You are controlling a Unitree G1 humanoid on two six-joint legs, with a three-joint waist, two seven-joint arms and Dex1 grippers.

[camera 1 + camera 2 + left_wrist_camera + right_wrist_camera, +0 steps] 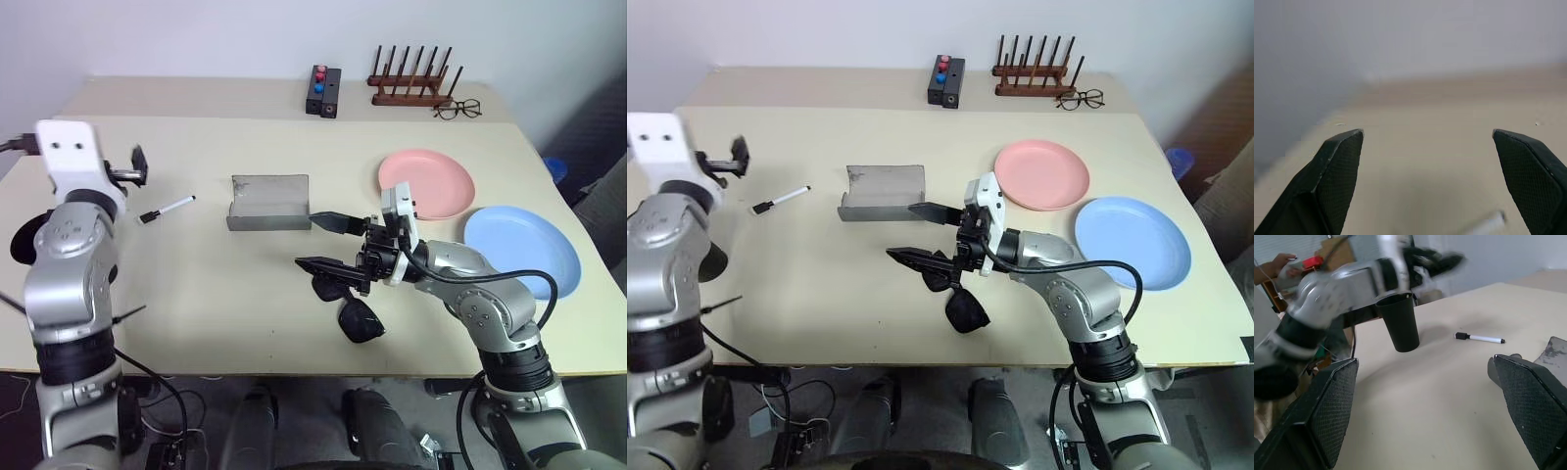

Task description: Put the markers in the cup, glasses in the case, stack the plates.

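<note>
Sunglasses [351,305] lie on the tabletop [216,284] directly under the right end effector [323,242], whose fingers are spread and empty. Just beyond it sits the open case [266,204]; farther off, the black-capped marker [165,211] lies beside the spread, empty left end effector [137,166].

Bystanders at the back of the worktop [245,323]

Along the far edge we see a small black box [324,91] with a red and a blue button on top, beside it a dark wooden rack [415,83] of upright pegs, and just right of the rack a pair of thin-framed clear spectacles [458,109] lying flat. In the right wrist view, a person's hand [1281,262] shows beyond the worktop.
</note>
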